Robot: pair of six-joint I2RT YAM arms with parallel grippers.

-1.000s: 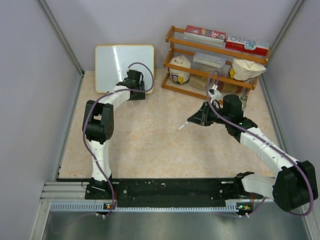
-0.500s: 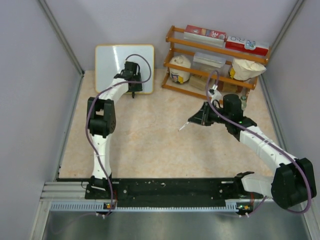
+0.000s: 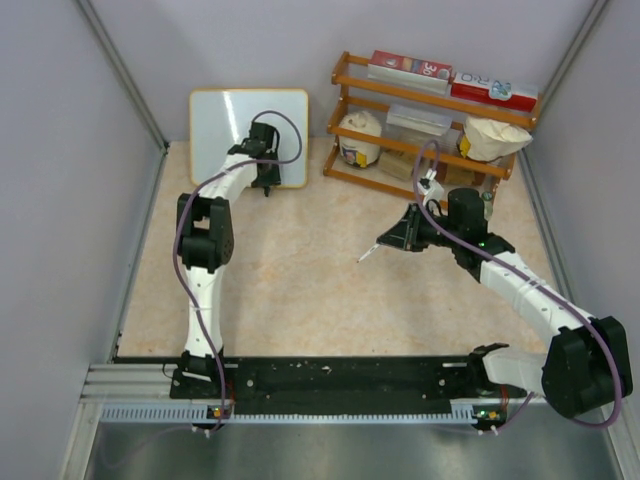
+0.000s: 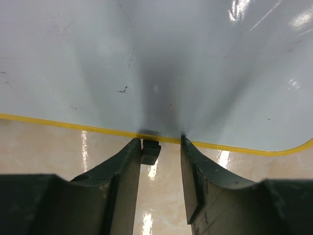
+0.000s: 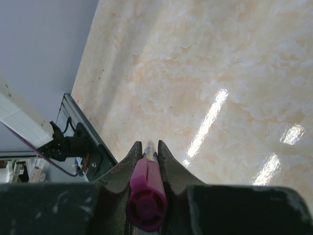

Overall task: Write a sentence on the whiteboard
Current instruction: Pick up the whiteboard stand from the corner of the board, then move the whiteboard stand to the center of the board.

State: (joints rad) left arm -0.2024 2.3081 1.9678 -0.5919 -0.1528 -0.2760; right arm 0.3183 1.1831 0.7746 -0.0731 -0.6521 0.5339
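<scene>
The whiteboard (image 3: 225, 130) stands in the upper left. The left arm stretches up to its lower edge, the left gripper (image 4: 159, 142) with jaws apart astride a black clip foot (image 4: 150, 151). Centre right, the bent right arm's right gripper (image 5: 149, 147) clamps a pink marker (image 5: 145, 196).

A wooden rack (image 3: 390, 185) stands at the back right of the beige marbled bench (image 3: 300, 290), near the gray wall (image 3: 450, 30). Its top shelf carries a left red-and-white box (image 3: 408, 70) beside a right red-and-white box (image 3: 492, 90). Below sit a white jar (image 3: 358, 140), a clear tub (image 3: 418, 120) and a cream cloth bag (image 3: 492, 138).
</scene>
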